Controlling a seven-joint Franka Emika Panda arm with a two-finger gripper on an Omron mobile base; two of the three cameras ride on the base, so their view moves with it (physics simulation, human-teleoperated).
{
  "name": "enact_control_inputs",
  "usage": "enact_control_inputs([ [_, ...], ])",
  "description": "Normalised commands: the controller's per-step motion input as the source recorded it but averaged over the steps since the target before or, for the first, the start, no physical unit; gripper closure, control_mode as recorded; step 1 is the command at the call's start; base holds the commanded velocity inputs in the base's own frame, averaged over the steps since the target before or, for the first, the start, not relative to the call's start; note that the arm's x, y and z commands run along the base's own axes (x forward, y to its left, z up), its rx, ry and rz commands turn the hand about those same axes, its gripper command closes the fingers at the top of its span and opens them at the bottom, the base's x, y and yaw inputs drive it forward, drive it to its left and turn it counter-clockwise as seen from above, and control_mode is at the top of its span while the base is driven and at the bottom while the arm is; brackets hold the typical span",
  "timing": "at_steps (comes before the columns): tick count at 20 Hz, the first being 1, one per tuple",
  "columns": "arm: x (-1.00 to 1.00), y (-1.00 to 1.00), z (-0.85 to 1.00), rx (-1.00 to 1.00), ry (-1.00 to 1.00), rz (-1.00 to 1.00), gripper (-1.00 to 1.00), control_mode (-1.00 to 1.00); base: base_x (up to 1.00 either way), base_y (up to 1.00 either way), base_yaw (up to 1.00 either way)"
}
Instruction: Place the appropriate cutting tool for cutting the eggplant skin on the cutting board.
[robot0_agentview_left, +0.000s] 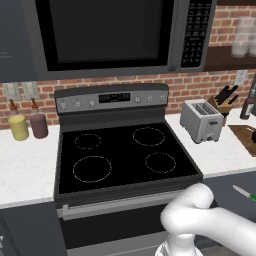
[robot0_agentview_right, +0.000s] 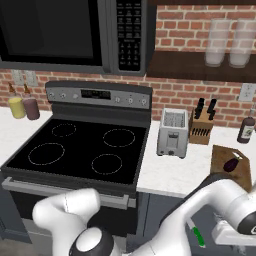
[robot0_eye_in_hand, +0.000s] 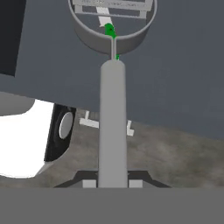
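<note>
Closest to the eye in the hand view is a long grey shaft (robot0_eye_in_hand: 112, 122) running up from between the claw's tips, and past its far end a scrap of green shows. That looks like the peeler, seen along its grey handle, with the claw clamped shut on it. From the two base views the peeler (robot0_agentview_right: 196, 233) hangs low, below the counter's edge and in front of the dark cabinets, not plain to see.

So the pick seems done, and the carry is the step in hand. The cutting board (robot0_agentview_right: 241, 171) lies on the counter at the far right, past the toaster (robot0_agentview_right: 172, 132) and the knife block (robot0_agentview_right: 202, 126), with a dark eggplant (robot0_agentview_right: 231, 164) resting on it. The next move calls for a lift clear of the counter's lip, a reach over the board, and a release on bare wood beside the eggplant, not on it.

The white arm (robot0_agentview_right: 210, 202) is folded low, its elbow bent and forearm swung down to the right, hand well under counter height.
</note>
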Motion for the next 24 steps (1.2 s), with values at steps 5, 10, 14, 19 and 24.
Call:
enact_control_inputs([
  [5,-0.44,0.04,1.00,-0.01,0.00,-0.03,1.00,-1.00,0.00,0.00,0.00],
  [10,0.00,0.04,1.00,-0.01,0.00,-0.05,1.00,-1.00,0.00,0.00,0.00],
  [14,0.35,0.01,1.00,0.00,0.02,-0.06,1.00,-1.00,0.00,0.00,0.00],
  [19,0.94,0.00,0.86,0.00,0.24,-0.12,1.00,-1.00,0.00,0.00,0.00],
  [24,0.99,-0.04,0.16,0.02,0.25,-0.24,1.00,-1.00,0.00,0.00,0.00],
])
